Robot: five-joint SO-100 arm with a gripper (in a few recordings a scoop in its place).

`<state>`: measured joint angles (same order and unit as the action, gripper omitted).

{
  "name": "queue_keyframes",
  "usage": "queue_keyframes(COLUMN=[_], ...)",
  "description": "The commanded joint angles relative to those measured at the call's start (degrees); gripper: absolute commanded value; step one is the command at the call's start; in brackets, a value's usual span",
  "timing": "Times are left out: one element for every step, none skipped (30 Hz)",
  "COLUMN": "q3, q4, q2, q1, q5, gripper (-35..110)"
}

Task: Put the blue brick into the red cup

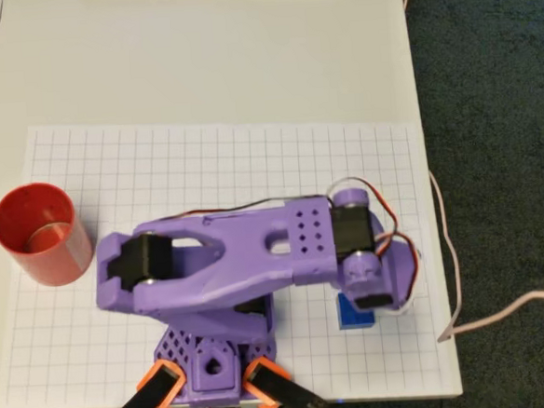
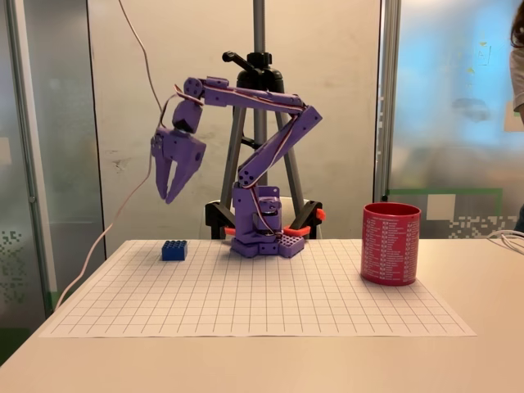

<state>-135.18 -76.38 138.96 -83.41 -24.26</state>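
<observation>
A purple arm point(image 2: 262, 139) is shown bolted at the near edge of a white gridded sheet point(image 1: 204, 162), its base fastened by orange clamps point(image 1: 275, 386) in the overhead view. The gripper point(image 2: 170, 187) is seen in the fixed view hanging high above the sheet, fingers pointing downward; the jaws are shut and nothing is held between them.

The blue brick point(image 2: 173, 250) is presented in the fixed view as a small bright-blue block with low studs along its top face, resting flat on the sheet to the left of the arm's base and directly below the raised gripper, well clear of it. In the overhead view the blue brick point(image 1: 354, 315) is partly covered by the wrist of the arm, so that only a blue corner is displayed near the right edge of the grid.

The red cup point(image 2: 390, 244) is shown upright on the opposite side of the base, a red cylinder with white print on its walls and an open top, much larger than the brick. In the overhead view the red cup point(image 1: 43, 235) stands at the left edge of the sheet, and a pale bottom is visible inside it. Brick and cup are well apart, the arm's base lying between them.
</observation>
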Motion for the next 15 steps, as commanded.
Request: queue_keyframes(q3=[0.44, 0.97, 1.49, 2.02, 2.55, 2.81, 2.72, 2.72, 2.81, 3.16, 3.52, 3.87, 4.13, 4.39, 4.75], q4=[0.26, 0.00, -0.18, -0.35, -0.88, -1.41, -1.41, -1.41, -1.49, -1.49, -1.93, -2.81, -3.52, -3.78, -3.96], q2=[-2.81, -4.48, -5.98, -7.12, -8.17, -8.96, -9.84, -10.63, -11.43, -12.13, -12.83, -13.54, -13.97, -14.41, -14.77], q1=[2.02, 2.20, 2.29, 2.37, 2.11, 1.41, 0.88, 0.53, 0.18, 0.00, 0.00, 0.53, 1.23, 1.58, 1.58], q5=[-2.11, -2.11, -2.11, -2.29, -2.37, -2.37, -2.55, -2.81, -2.90, -3.08, -3.08, -3.25, -3.60, -3.78, -3.60], gripper=[0, 0, 0, 0, 0, 0, 0, 0, 0, 0, 0, 0, 0, 0, 0])
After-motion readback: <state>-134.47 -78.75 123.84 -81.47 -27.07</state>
